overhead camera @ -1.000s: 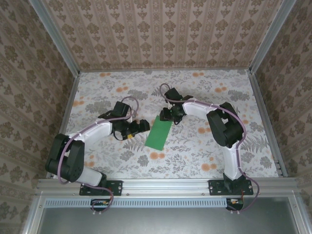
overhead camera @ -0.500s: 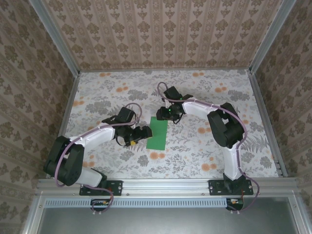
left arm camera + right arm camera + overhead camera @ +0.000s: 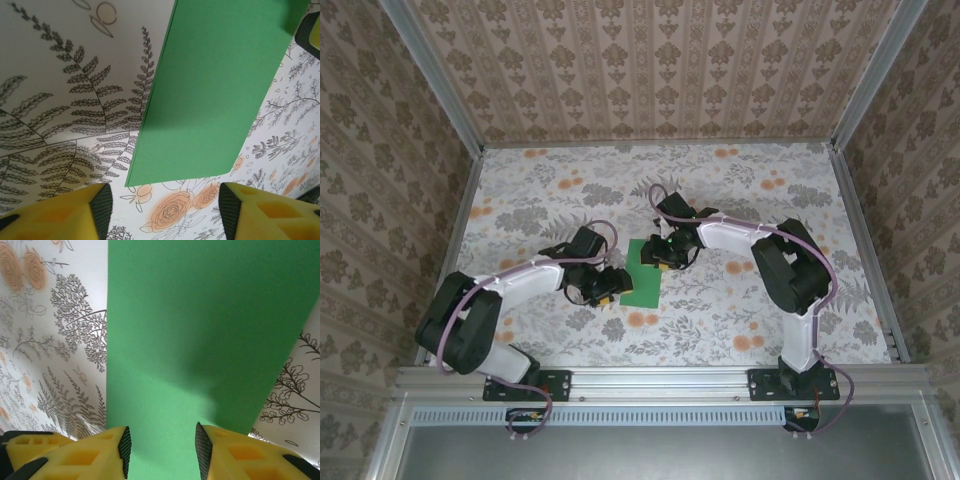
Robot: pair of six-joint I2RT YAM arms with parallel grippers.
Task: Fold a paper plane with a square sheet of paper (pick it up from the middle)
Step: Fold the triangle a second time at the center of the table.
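While the square sheet of paper (image 3: 643,272) lies flat on the flowered table (image 3: 750,190) as a narrow green rectangle, apparently folded once in half, its long axis runs from the far side toward the arm bases with a slight tilt, and both arms meet it from opposite ends

In the top view the right gripper (image 3: 665,256) hangs over the far half of the strip, and the right wrist view has green paper (image 3: 200,330) spread under and ahead of the right gripper (image 3: 162,452). Its jaws stand apart and clasp nothing; whether the tips touch the sheet I cannot tell

The left gripper (image 3: 611,286) sits just beside the strip's near left corner. From the left wrist the sheet (image 3: 215,90) stretches away up and to the right, its short near edge just ahead of the left gripper (image 3: 162,210), whose jaws are parted around bare table

Judging by this, the right arm is the better placed to pin the strip, while the left must slide under the near edge, across the long axis, to lift a flap for the next crease
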